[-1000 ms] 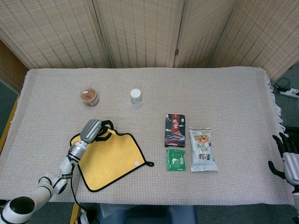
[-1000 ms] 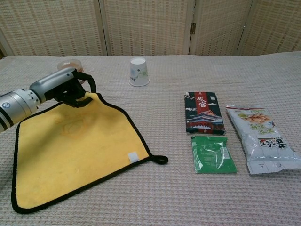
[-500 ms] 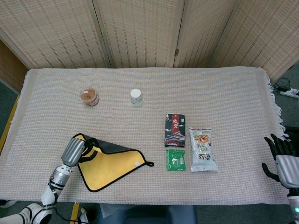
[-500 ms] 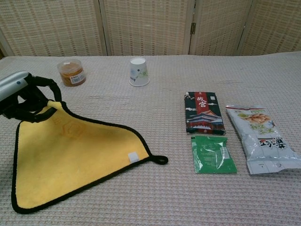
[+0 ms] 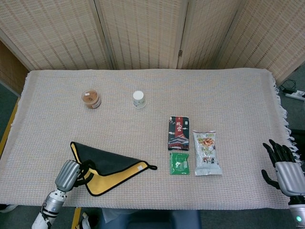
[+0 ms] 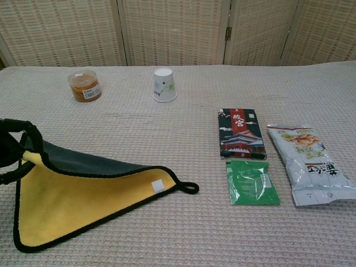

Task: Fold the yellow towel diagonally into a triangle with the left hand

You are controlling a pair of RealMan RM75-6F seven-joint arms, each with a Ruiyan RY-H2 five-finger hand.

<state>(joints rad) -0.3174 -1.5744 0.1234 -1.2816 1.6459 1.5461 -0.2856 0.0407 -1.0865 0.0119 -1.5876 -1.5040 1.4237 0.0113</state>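
Backdrop: woven rattan folding screens (image 5: 143,33) behind a table covered by one beige waffle-weave cloth (image 5: 228,100), fringed at its right edge.

Count of items on the cloth: six.
- One yellow towel with black edging and dark grey underside (image 5: 112,167), near the front left corner. Its far portion is turned over toward the front, so the dark underside faces up and yellow still shows at the front and left. In the chest view the towel (image 6: 78,194) reads as a rough triangle, with a small white label and a black hanging loop at its right tip.
- One small clear plastic tub of brown paste (image 5: 90,98), far left.
- One white paper cup, upside down (image 5: 138,99), right of the tub, well apart from it.
- One dark snack packet with red and white print (image 5: 178,133), centre right.
- One small green sachet (image 5: 179,163), just in front of the dark packet.
- One clear bag of snacks with a white label (image 5: 207,152), just beside both, on their right.

Hands: two.
- Left hand (image 5: 71,174) at the towel's left corner, dark fingers (image 6: 16,150) curled around the lifted edge, grasping it.
- Right hand (image 5: 281,164) over the table's right edge, fingers spread, holding nothing.
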